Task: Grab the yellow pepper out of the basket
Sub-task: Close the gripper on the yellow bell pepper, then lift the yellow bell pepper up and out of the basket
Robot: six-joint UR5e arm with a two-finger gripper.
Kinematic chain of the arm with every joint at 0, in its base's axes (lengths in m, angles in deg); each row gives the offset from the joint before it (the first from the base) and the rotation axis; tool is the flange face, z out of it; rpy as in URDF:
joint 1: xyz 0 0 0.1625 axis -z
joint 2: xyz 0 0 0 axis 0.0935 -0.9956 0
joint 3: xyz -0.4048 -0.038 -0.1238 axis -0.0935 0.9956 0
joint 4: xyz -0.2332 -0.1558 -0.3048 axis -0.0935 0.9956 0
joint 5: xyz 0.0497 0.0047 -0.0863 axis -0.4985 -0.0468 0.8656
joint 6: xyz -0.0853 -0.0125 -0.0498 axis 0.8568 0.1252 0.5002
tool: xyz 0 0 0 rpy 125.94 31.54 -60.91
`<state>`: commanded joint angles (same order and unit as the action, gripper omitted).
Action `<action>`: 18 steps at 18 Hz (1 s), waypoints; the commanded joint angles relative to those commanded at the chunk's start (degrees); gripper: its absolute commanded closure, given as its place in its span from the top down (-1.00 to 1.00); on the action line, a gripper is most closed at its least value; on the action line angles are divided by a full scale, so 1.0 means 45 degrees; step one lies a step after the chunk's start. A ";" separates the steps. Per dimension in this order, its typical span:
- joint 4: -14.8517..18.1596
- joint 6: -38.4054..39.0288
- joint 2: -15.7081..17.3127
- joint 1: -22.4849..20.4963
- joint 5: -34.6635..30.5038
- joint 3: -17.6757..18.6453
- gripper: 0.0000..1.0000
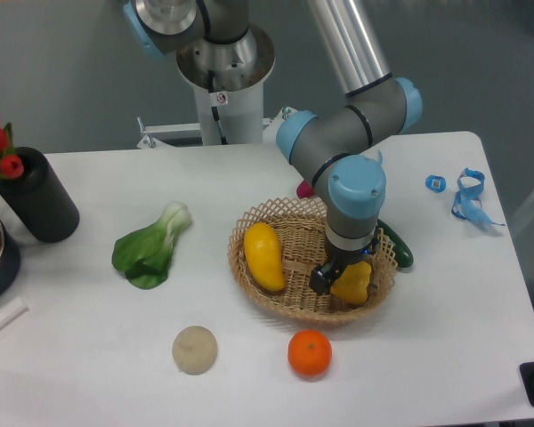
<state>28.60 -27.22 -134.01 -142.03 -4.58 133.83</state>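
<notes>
One fixed view is all you have. The gripper [345,283] is down inside the basket [269,303], at its right end, with the fingers set around the yellow pepper [353,283]; they look closed on it, though the far finger is hidden behind the fruit. The pepper sits low against the basket's right wall, and you cannot tell whether it has left the weave. The basket stands toward the table's [481,294] front right. In my judgement you should lift straight up and slowly, so the lobed skin does not slip and the lattice rim is not snagged. Keep clear of the long yellow fruit [264,256] at the basket's left end.
</notes>
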 joint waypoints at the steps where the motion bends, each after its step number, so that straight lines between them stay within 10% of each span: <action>1: 0.0000 0.0000 0.0019 0.0000 0.0000 -0.0019 0.44; 6: 0.0000 -0.0058 0.0000 0.0000 -0.0234 -0.0117 -0.13; 18: 0.0137 -0.1675 0.1169 0.0215 -0.0274 -0.0293 -0.54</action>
<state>29.22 -34.76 -128.75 -141.06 -5.81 132.51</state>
